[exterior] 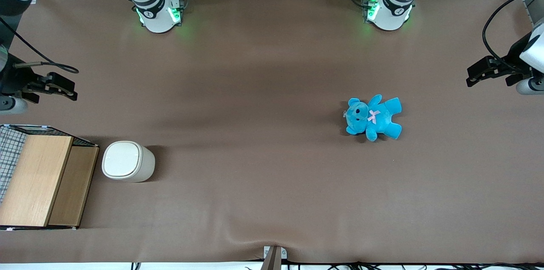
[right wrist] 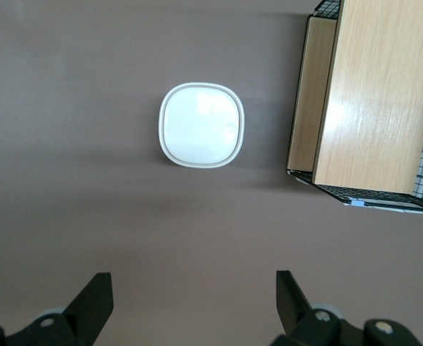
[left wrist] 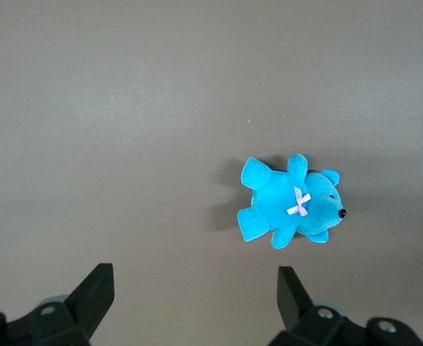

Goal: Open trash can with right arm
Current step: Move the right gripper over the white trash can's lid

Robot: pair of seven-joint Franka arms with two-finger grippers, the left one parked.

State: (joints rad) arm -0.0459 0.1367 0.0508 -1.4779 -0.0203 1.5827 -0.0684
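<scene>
The trash can (exterior: 127,161) is a small cream-white bin standing upright on the brown table, toward the working arm's end. Its rounded-square swing lid (right wrist: 202,125) lies flat and closed. My right arm's gripper (exterior: 71,89) hangs above the table, farther from the front camera than the trash can and well apart from it. In the right wrist view the gripper (right wrist: 193,280) is open, its two black fingers spread wide with only bare table between them. Nothing touches the can.
A wooden-topped wire crate (exterior: 38,180) stands beside the trash can at the table's end, also seen in the wrist view as the crate (right wrist: 373,94). A blue teddy (exterior: 374,117) lies toward the parked arm's end; the left wrist view shows the teddy (left wrist: 290,205).
</scene>
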